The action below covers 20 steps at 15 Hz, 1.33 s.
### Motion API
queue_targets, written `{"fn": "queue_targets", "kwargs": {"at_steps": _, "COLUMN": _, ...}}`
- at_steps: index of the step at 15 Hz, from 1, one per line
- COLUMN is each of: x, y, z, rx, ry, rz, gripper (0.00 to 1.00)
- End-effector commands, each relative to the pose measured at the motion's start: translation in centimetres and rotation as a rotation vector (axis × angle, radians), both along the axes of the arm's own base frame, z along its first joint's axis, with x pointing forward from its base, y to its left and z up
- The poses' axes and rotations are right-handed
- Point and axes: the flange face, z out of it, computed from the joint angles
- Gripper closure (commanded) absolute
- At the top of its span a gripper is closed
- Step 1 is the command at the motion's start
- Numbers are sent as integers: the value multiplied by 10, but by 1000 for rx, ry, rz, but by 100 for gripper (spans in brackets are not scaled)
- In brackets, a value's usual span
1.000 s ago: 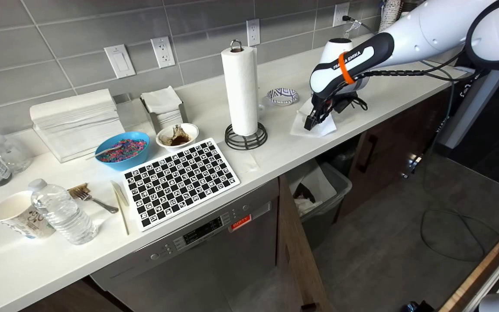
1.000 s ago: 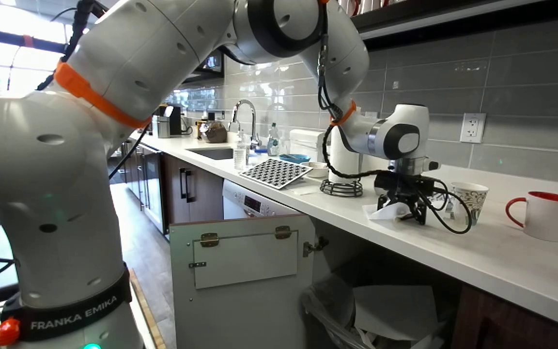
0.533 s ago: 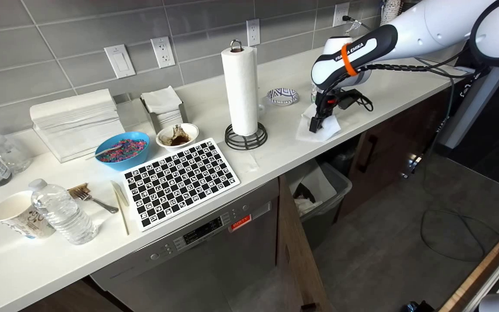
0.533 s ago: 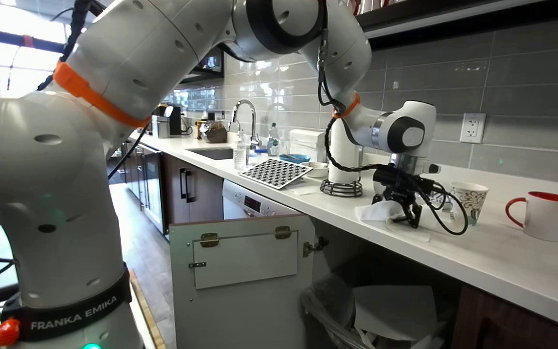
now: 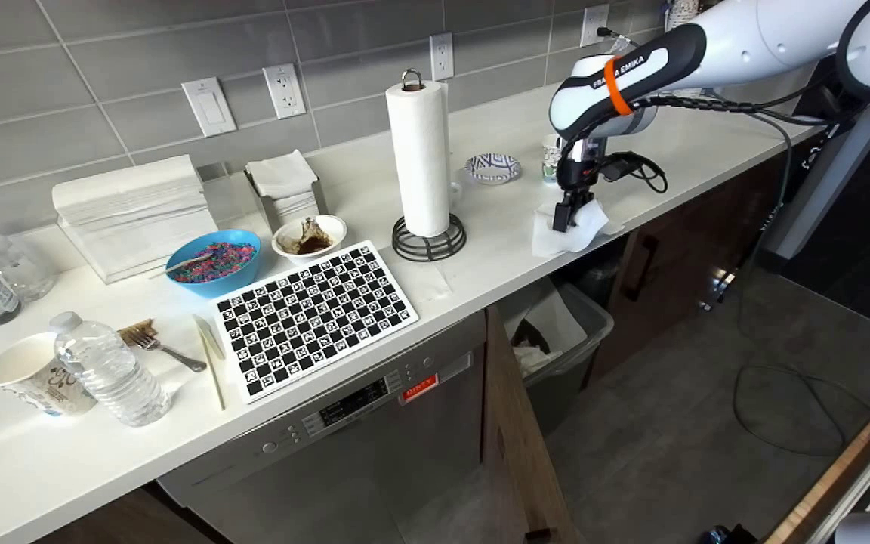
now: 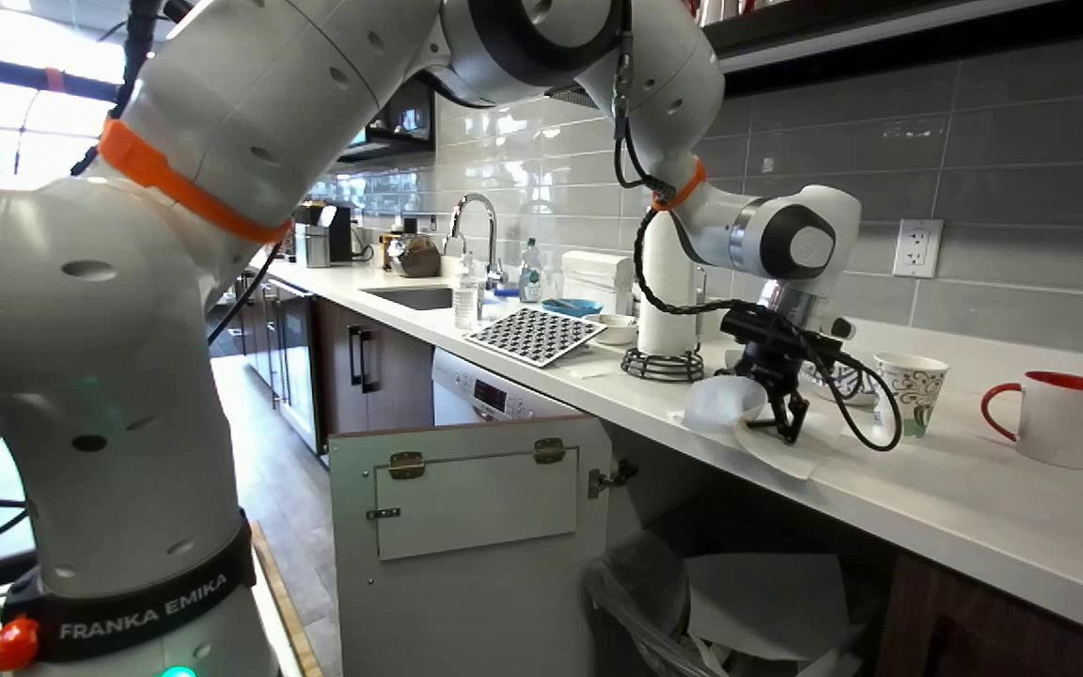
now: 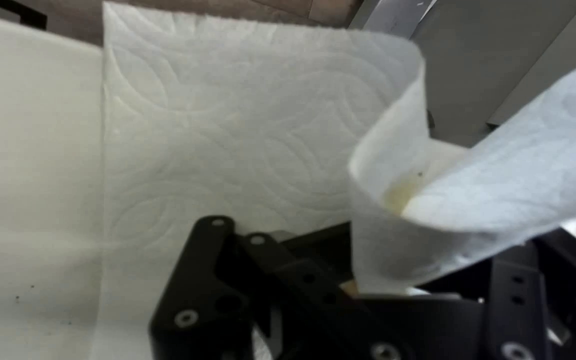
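Wall of glossy grey rectangular tiles [image 5: 148, 60] is rising behind a long off-white countertop [image 5: 495, 242]. Over that surface a white jointed robot arm [image 6: 269, 122] is arching. Beneath, a brushed-metal dishwasher [image 5: 344, 468] with a red DIRTY label [image 5: 420, 387] is sitting beside an open wooden cabinet door [image 5: 514, 431], and past the door a grey waste bin [image 5: 590, 342] is holding pale paper-like scraps [image 5: 532, 360]. On top, a black-and-white checkered rectangular board [image 5: 314, 321] is lying near a tall white paper-towel roll [image 5: 420, 162], which is standing upright on a round black wire stand [image 5: 429, 258].

The black 2-fingered gripper [image 5: 565, 217] is pointing down at the countertop, its jaws drawn fully together, and it is pinching a fold of an embossed white paper-towel sheet [image 5: 548, 240]. That sheet is lying partly on the countertop near the front edge — spreading about the gripper and, in the wrist view, curling up in a loose loop beside it.

A shallow white bowl with a purple geometric pattern [image 5: 492, 168] is sitting between the roll and a tall paper cup with a dark leafy print [image 6: 922, 390]; a white mug with a red interior and handle [image 6: 1059, 423] is standing farther along, well apart from the gripper. Inside the loop a yellowish patch [image 7: 402, 194] is showing — and beside the sheet, tiny dark specks [image 7: 17, 298] are dotting the countertop.
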Motion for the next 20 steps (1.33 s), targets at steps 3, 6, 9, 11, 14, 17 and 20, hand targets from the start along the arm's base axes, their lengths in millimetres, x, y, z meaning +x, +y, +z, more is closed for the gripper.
{"fn": "queue_targets", "kwargs": {"at_steps": 3, "x": -25, "y": -11, "z": 31, "rx": 107, "ry": 34, "rz": -19, "gripper": 100}}
{"fn": "queue_targets", "kwargs": {"at_steps": 6, "x": -42, "y": -17, "z": 47, "rx": 144, "ry": 37, "rz": -44, "gripper": 100}}
{"fn": "queue_targets", "kwargs": {"at_steps": 9, "x": -66, "y": -23, "z": 56, "rx": 201, "ry": 62, "rz": -70, "gripper": 100}}
{"fn": "queue_targets", "kwargs": {"at_steps": 11, "x": -83, "y": -28, "z": 62, "rx": 222, "ry": 56, "rz": -86, "gripper": 100}}
{"fn": "queue_targets", "kwargs": {"at_steps": 14, "x": -107, "y": -32, "z": 65, "rx": 243, "ry": 22, "rz": -114, "gripper": 100}}
{"fn": "queue_targets", "kwargs": {"at_steps": 17, "x": -134, "y": -32, "z": 69, "rx": 279, "ry": -71, "rz": -121, "gripper": 100}}
{"fn": "queue_targets", "kwargs": {"at_steps": 20, "x": -158, "y": -31, "z": 67, "rx": 345, "ry": -232, "rz": -129, "gripper": 100}}
